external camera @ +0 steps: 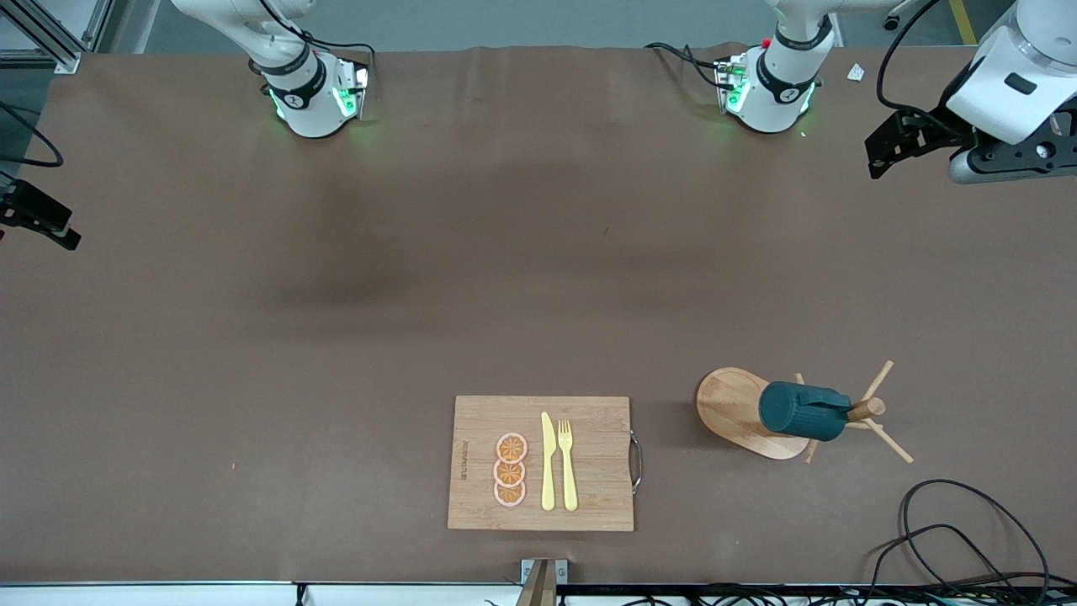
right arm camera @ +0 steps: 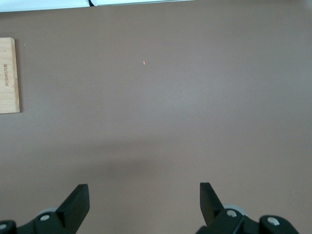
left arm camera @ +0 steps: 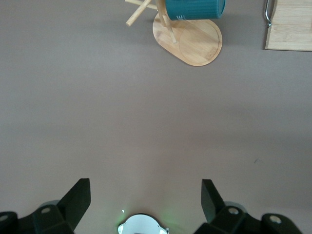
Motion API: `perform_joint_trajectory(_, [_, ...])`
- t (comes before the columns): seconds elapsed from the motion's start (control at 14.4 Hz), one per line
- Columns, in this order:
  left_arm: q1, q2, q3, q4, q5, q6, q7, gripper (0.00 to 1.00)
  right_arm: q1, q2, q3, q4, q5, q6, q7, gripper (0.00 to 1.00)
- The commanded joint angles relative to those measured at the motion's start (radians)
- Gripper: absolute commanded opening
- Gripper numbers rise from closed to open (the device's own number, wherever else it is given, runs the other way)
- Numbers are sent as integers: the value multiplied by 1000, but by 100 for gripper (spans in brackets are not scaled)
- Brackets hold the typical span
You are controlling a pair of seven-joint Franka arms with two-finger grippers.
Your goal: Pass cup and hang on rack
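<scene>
Cup (external camera: 803, 411), dark teal, is hanging sideways on a peg of the wooden mug rack (external camera: 740, 404), beside the cutting board (external camera: 589, 421); the task is appearing complete. Left gripper (left arm camera: 145, 200) and right gripper (right arm camera: 144, 202) are waiting over bare table, jaws spread, gripping nothing.

The rack (external camera: 751, 412) stands on the table (external camera: 336, 320) toward the left arm's end, and the cup (external camera: 803, 411) hangs on it, above its base. Beside the rack, toward the right arm's end, lies a cutting board (external camera: 538, 421), slightly nearer the front camera. On the board a knife (external camera: 548, 463) and a fork (external camera: 568, 465) lie side by side, with three orange slices (external camera: 510, 470) in a row next to the knife. The left claw (left arm camera: 145, 202) and the right claw (right arm camera: 144, 202) each hang over bare table by the arm bases, well apart from these things.
</scene>
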Motion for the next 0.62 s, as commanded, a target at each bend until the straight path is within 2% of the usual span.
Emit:
perform_joint_trajectory(0.0, [13,-12,12,-13,-18,8,17,100,-11,-26,10,-25,-14,0,-10,100])
perform_joint_trajectory(0.35, [34,-9,12,-7,-18,14,19,100,-11,-26,10,-25,-14,0,-10,100])
perform_joint_trajectory(0.55, [34,29,12,40,-18,8,31,100,-11,-26,10,-25,-14,2,-10,100])
